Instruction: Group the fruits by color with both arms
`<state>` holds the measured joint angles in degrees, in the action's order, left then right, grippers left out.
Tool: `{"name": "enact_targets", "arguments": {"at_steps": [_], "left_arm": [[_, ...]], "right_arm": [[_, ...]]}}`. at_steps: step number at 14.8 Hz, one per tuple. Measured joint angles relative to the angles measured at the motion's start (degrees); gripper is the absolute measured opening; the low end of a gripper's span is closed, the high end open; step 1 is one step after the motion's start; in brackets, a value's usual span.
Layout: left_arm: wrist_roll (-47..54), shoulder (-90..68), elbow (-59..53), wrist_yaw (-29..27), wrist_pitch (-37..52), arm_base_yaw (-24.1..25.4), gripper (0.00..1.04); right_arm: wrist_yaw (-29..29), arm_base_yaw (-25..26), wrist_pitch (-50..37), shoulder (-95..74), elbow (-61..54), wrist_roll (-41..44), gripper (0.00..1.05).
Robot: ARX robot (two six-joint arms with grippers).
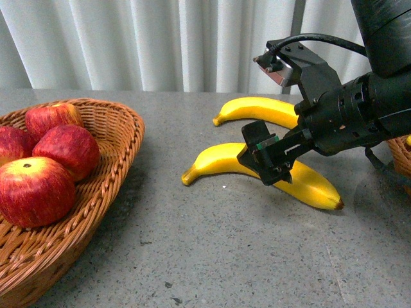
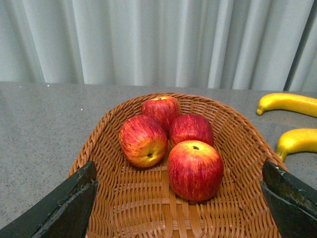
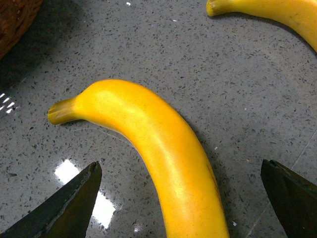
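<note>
The right gripper (image 1: pixel 268 160) is seen poised directly over the near banana (image 1: pixel 221 160), jaws spread wide and nothing held. In the right wrist view the gripper's two dark fingertips (image 3: pixel 74 201) are set on either side of the fruit, with bare table showing between each tip and the skin. That is the relation that counts: the banana's long axis runs left to right across the table (image 1: pixel 225 256), its stem end toward the left basket (image 1: pixel 122 128) and its dark tip angled toward the front edge on the right. The jaws are lined up across that axis, so a straight drop and a squeeze look to be all that is needed. Contact has not been made, as far as can be judged.

The right arm is plainly the nearer one. The left gripper (image 2: pixel 178 168) is held over the left basket, also spread wide and empty, with the bananas well off to its side.

The banana itself is smooth, glossy, evenly yellow and gently curved, thickest at the middle where the jaws are aimed; a slippery skin may be expected. A second banana (image 1: pixel 257 109) lies just behind it, toward the back edge. The red apples (image 1: pixel 67 149), four of them, are already gathered in the left basket. A sliver of another basket (image 1: pixel 401 154) is glimpsed at the right edge.
</note>
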<state>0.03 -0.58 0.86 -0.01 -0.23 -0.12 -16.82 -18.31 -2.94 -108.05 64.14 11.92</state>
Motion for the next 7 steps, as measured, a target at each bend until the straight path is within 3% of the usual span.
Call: {"name": "enact_targets", "arguments": {"at_steps": [7], "left_arm": [[0.0, 0.0, 0.0, 0.0, 0.0, 0.0, 0.98]], "right_arm": [[2.1, -0.1, 0.0, -3.0, -0.3, 3.0, 0.98]]}}
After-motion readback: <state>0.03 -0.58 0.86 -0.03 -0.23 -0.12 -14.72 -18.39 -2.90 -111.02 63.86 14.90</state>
